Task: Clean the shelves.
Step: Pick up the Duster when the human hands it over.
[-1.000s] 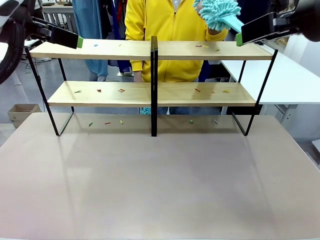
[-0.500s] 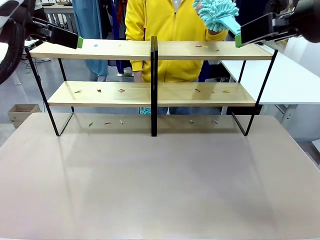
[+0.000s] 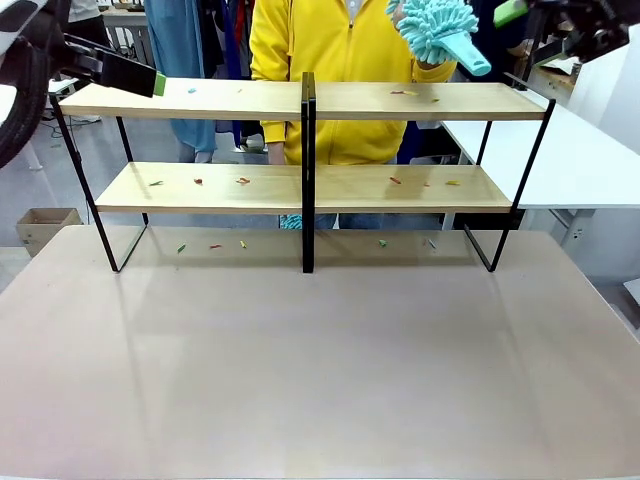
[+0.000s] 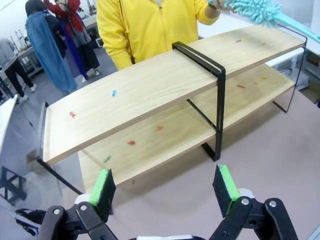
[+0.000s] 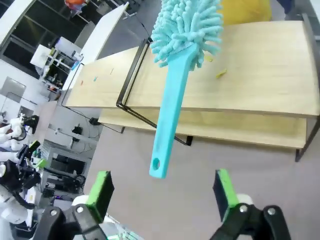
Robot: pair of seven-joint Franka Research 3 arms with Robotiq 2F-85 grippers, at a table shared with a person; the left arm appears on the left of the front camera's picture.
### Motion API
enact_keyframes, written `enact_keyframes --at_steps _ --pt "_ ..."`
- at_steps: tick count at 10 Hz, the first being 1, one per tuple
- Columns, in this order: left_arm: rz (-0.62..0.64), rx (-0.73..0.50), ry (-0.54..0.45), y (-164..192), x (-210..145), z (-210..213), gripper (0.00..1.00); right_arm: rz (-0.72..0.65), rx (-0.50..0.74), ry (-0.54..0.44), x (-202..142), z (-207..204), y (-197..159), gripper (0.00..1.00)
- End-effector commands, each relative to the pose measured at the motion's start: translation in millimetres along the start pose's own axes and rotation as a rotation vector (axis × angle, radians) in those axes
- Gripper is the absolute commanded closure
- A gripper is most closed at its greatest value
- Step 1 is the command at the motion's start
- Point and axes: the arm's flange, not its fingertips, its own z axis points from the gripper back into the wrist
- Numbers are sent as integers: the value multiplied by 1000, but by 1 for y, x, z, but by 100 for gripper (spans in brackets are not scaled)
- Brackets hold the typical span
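The shelves point(image 3: 300, 100) stand along the table's point(image 3: 320, 380) far edge, with bare tabletop in front. The left gripper point(image 4: 164, 189) gapes empty at the top board's left end. The right gripper point(image 5: 161, 192) gapes empty near a teal duster's point(image 5: 175, 100) handle tip.

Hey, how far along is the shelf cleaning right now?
Nothing looks done: small coloured scraps lie on both light wooden boards of the black-framed shelves and on the table beneath. In hand: a person holds out a teal fluffy duster, handle toward the open right gripper, which has no grip on it. To do: taking the duster and sweeping both boards.
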Motion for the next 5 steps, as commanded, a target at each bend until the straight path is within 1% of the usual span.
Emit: enact_keyframes --at_steps 1,2,3,4,5 --pt "0 5 -2 0 0 1 0 4 2 -1 -5 -3 0 0" --pt "0 5 -2 0 0 1 0 -52 50 -17 5 0 -14 0" --pt "0 5 -2 0 0 1 0 -178 93 46 29 -7 -31 0" --pt "0 5 -2 0 0 1 0 -234 172 114 49 -20 -46 0" --pt "0 5 -2 0 0 1 0 -295 209 175 67 -41 -62 0"
